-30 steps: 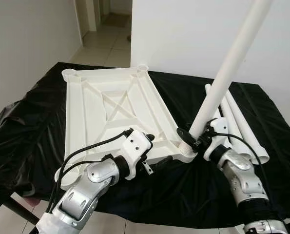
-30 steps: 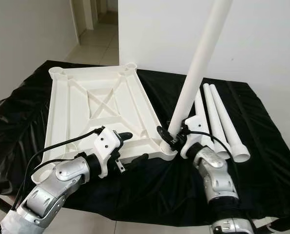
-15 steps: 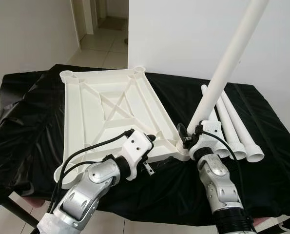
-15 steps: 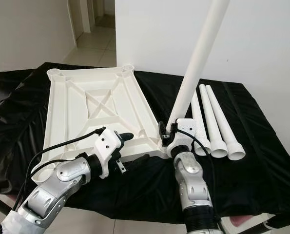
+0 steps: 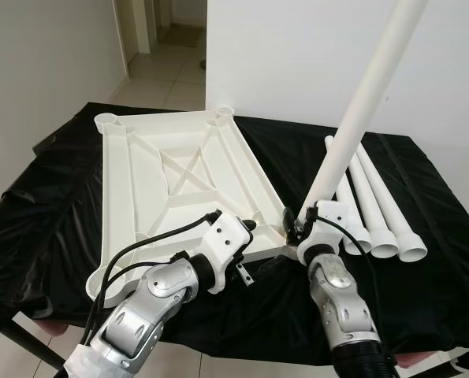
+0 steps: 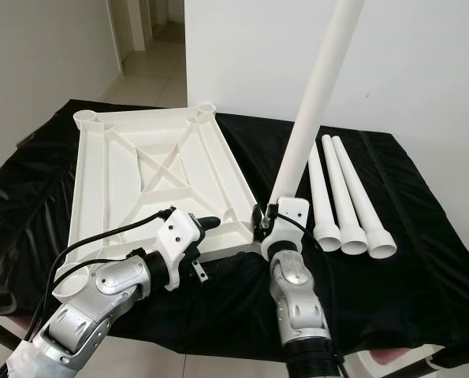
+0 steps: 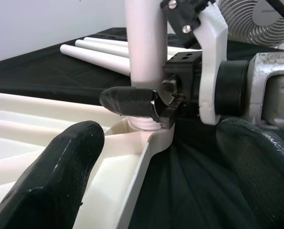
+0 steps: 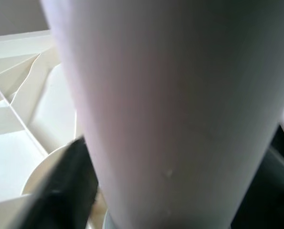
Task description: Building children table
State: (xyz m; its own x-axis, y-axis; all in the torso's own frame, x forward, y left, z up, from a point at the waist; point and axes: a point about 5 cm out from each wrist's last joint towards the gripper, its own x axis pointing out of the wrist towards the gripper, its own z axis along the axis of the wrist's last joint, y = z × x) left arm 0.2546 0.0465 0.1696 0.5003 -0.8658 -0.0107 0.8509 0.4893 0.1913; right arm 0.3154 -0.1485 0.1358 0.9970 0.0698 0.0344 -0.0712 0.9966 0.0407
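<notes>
A white plastic tabletop (image 5: 179,185) lies upside down on a surface draped in black cloth (image 5: 45,213), its ribbed underside facing up, with round leg sockets at the corners. At its near right corner, a long white leg tube (image 5: 356,118) stands in the socket, leaning up and away to the right.

The right pincer (image 5: 303,224) is pressed onto the bottom of that leg tube, just above the socket. In the left wrist view one black fingertip (image 7: 130,101) lies against the side of the tube, with the toothed rack of the pincer beside it, and the pincer has the tube between its fingers. In the right wrist view the tube (image 8: 170,109) runs close past the camera, with a dark finger (image 8: 68,186) beside it and the white ribs of the tabletop behind.

The left pincer (image 5: 254,248) sits at the near edge of the tabletop, just left of the occupied socket. Its two black fingers are spread apart: the upper one (image 5: 247,226) rests over the tabletop's rim, the lower one lies over the black cloth. In the left wrist view, the fingers (image 7: 70,162) straddle the edge of the tabletop and hold nothing.

Three more white leg tubes (image 5: 380,209) lie side by side on the cloth to the right, flared ends towards the robot. A fan (image 7: 256,21) stands to the right of the surface.
</notes>
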